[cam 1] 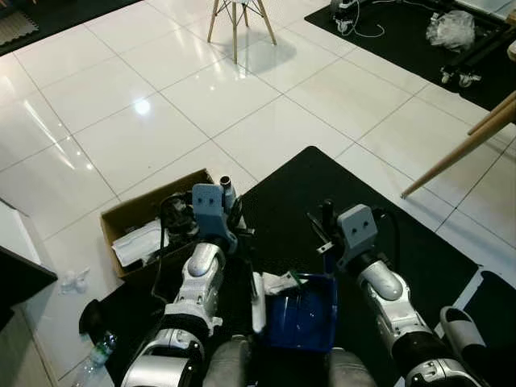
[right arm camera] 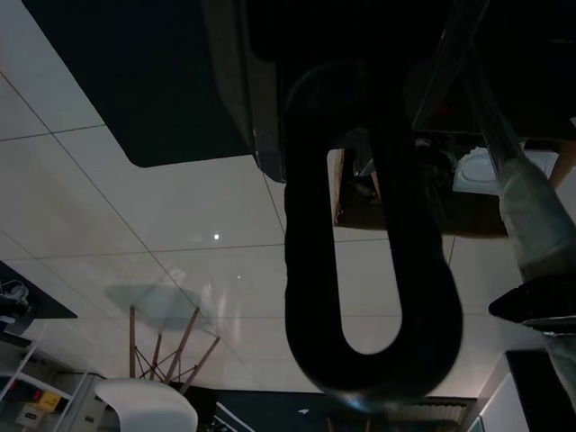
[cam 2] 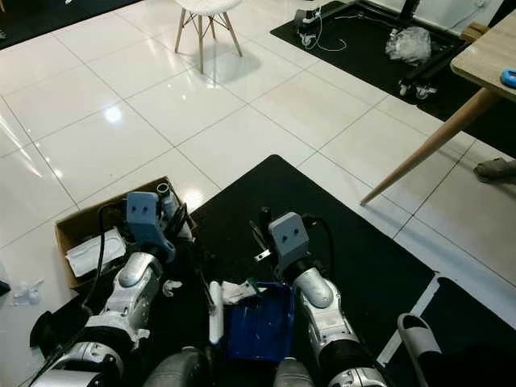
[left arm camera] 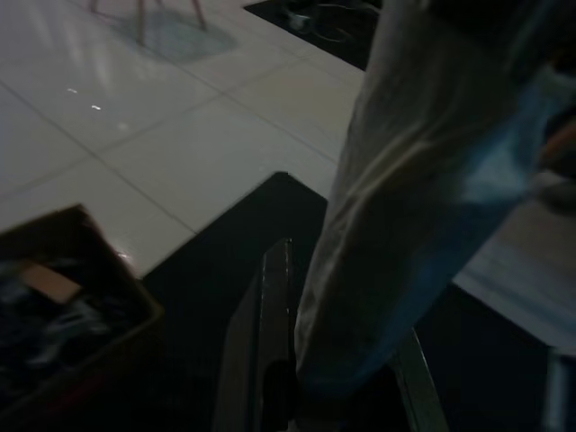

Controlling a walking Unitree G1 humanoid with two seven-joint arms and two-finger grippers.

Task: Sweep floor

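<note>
I see blue dustpan (cam 1: 302, 314) at 6 o'clock on the black mat (cam 1: 363, 201) | right gripper (cam 1: 325, 222) clamped on its black loop handle (right arm camera: 360, 225) | left gripper (cam 1: 219, 196) at 10, pinching a pale broom handle (left arm camera: 405, 180) | cardboard box (cam 1: 121, 218) beside | chair (cam 1: 238, 16) at 12

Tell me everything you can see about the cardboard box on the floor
The cardboard box is brown, open-topped and shallow, sitting on the white tile floor at the robot's left, against the edge of the black mat. Inside lie white crumpled items that look like paper or packaging. The left arm's wrist overlaps its near corner.
</note>
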